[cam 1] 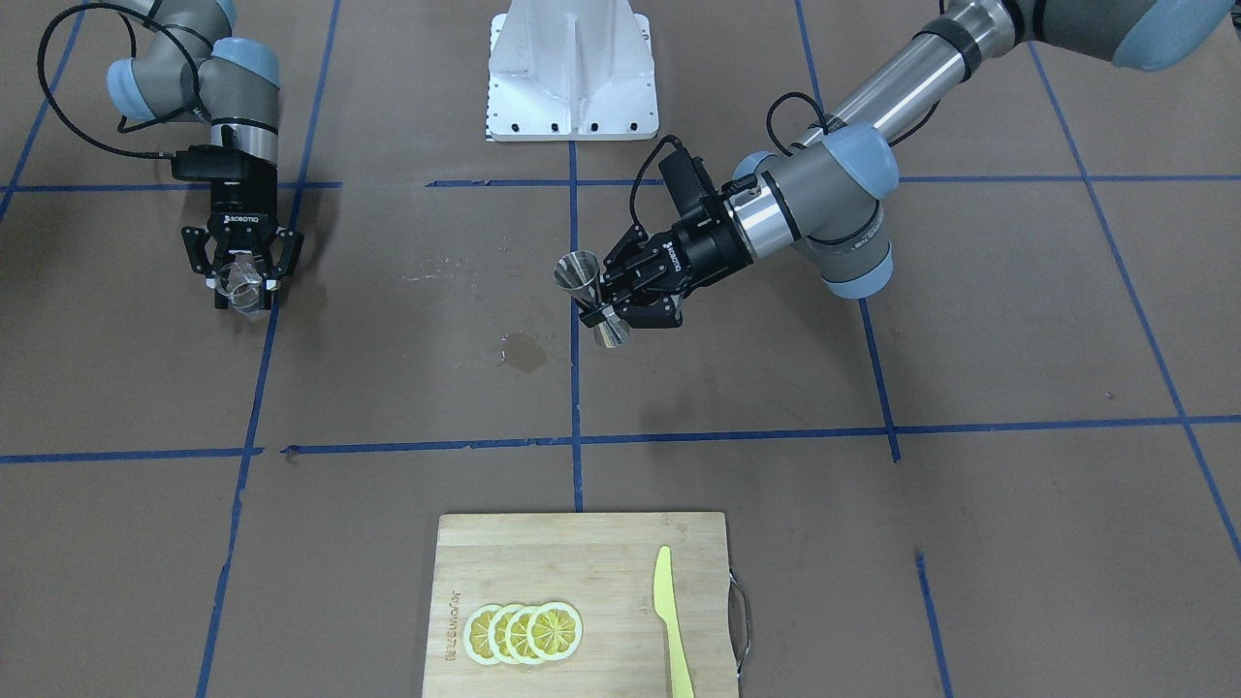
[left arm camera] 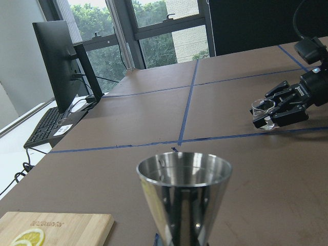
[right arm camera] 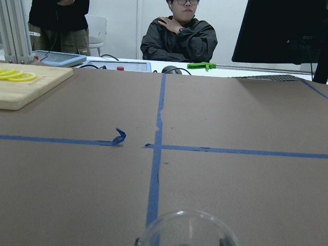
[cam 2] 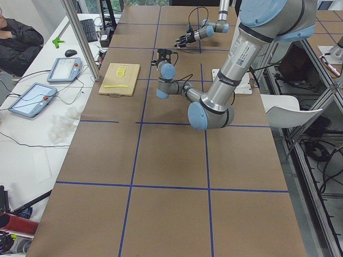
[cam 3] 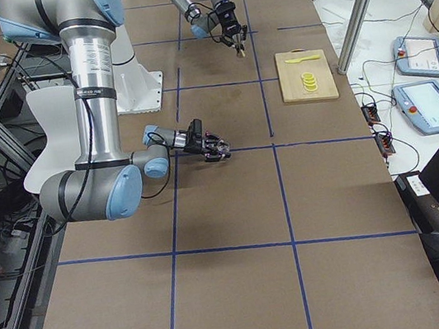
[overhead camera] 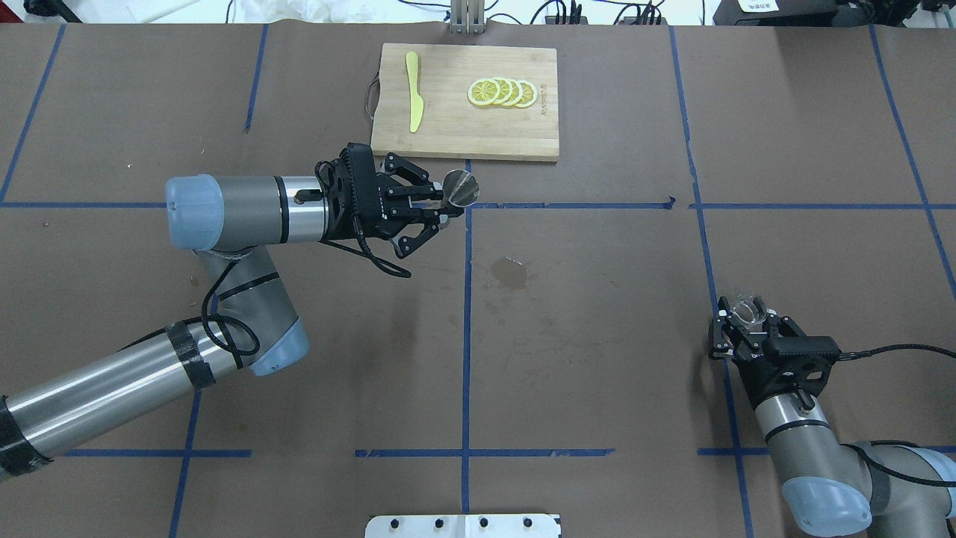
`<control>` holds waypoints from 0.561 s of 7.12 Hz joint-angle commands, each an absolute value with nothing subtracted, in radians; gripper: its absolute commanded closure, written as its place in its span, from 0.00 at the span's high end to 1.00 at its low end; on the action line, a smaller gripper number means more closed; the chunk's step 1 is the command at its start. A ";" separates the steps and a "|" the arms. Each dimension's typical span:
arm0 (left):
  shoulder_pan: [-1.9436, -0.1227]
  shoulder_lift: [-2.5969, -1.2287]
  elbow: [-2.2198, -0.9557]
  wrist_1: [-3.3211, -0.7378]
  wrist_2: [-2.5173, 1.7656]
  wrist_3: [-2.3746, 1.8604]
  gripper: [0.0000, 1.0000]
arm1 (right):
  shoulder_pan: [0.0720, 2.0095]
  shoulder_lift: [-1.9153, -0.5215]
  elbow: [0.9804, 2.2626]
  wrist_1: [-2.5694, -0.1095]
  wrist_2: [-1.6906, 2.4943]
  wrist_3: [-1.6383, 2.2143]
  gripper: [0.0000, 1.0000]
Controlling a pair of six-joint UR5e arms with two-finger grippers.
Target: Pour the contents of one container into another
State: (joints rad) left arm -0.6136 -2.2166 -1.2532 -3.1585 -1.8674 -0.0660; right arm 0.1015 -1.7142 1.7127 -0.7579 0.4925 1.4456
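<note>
Gripping the glass cup (overhead camera: 747, 308) between its two fingers, the right hand (overhead camera: 747, 317) is nearest the robot's base, low over the brown table (overhead camera: 597, 373) on the robot's right side; the cup stands upright with its mouth up; whether its base touches the table cannot be told. Farther out and well apart from it, past the table's middle, the left hand (overhead camera: 447, 204) is clamped on the narrow waist of the jigger (overhead camera: 461, 187); the jigger is held clear of the table, just beside the central blue tape line (overhead camera: 465, 336), its open upper cone facing up. Between the two hands, nearer the jigger, a dark stain (overhead camera: 511, 273) marks the table's paper. Beyond the jigger, at the far edge, lies a wooden cutting board (overhead camera: 455, 138); on it rests a row of overlapping lemon slices (overhead camera: 502, 92); apart from them, toward the board's handle end, lies a yellow knife (overhead camera: 413, 101).
</note>
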 commanded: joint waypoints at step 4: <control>-0.615 -2.215 -1.256 -3.160 -1.868 -0.066 0.00 | 0.184 -1.707 1.845 -0.704 0.529 1.093 0.00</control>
